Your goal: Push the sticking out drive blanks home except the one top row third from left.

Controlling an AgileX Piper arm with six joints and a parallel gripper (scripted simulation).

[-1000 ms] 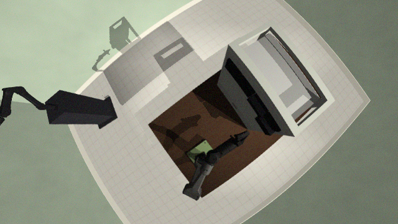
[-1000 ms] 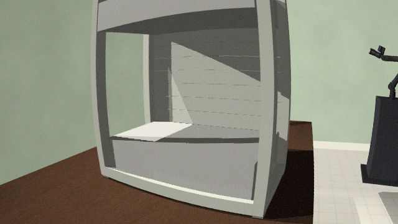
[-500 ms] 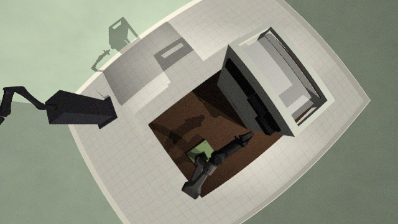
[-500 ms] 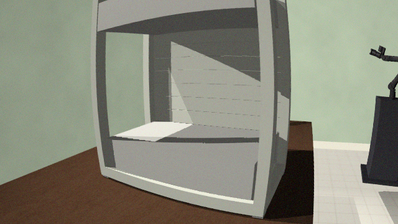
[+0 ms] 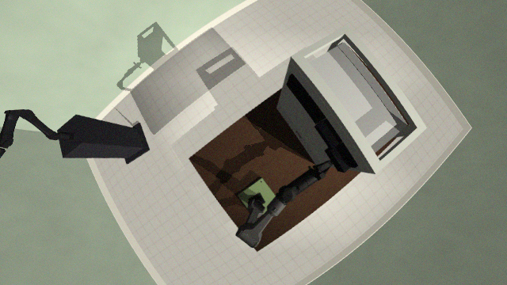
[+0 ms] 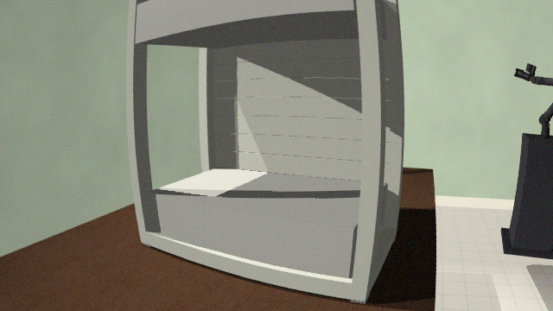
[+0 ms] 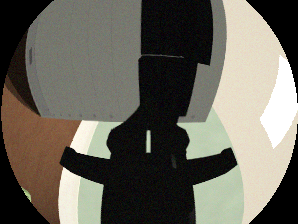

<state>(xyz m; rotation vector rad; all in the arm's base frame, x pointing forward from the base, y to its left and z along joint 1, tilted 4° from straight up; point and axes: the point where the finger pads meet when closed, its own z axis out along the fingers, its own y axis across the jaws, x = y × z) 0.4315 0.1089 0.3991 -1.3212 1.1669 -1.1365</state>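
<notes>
The pale grey rack [image 5: 348,107] stands on the brown table [image 5: 238,158]. Its dark chassis front [image 5: 313,127] faces the arm. Some dark blanks [image 5: 337,152] stand out near the front's lower right end in the overhead view. My gripper [image 5: 328,163] is shut and empty, with its tips right at those blanks. In the wrist view the shut fingers point at a black blank [image 7: 176,16] set in the grey chassis face [image 7: 87,50]; I cannot tell whether they touch. The exterior view shows only the rack's open back [image 6: 259,151]; the chassis front and the arm are hidden there.
The arm's base sits on a green plate [image 5: 259,191] at the table's near side. A dark pedestal carrying a second robot arm [image 5: 103,138] stands on the tiled floor to the left; it also shows in the exterior view [image 6: 533,194].
</notes>
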